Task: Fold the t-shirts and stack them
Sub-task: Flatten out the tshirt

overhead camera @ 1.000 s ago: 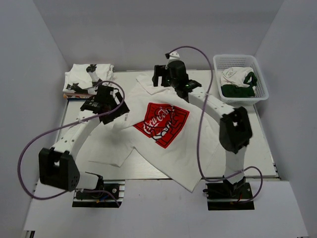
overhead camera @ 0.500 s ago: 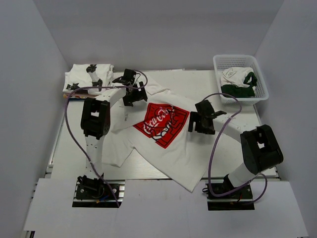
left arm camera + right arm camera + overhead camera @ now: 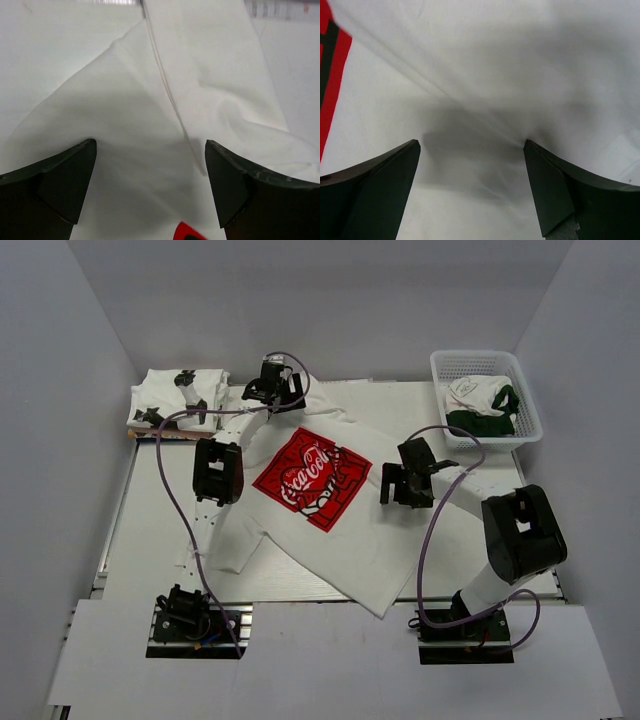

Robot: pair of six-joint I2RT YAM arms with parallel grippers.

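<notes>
A white cotton t-shirt [image 3: 345, 535] is spread, creased and skewed, across the middle of the table [image 3: 150, 510]. On its chest a red rectangular print [image 3: 311, 478] is seen, with a white cursive script that is read as Coca-Cola. The left gripper [image 3: 270, 395] is held wide open over the seamed cloth at the shirt's far edge, with nothing gripped. The right gripper [image 3: 392, 485] is likewise spread open above the soft fabric beside the print. Folded white shirts [image 3: 165, 395] with black prints are stacked at the far left. Rumpled white and green cloth is held in a white mesh basket [image 3: 528, 400].
</notes>
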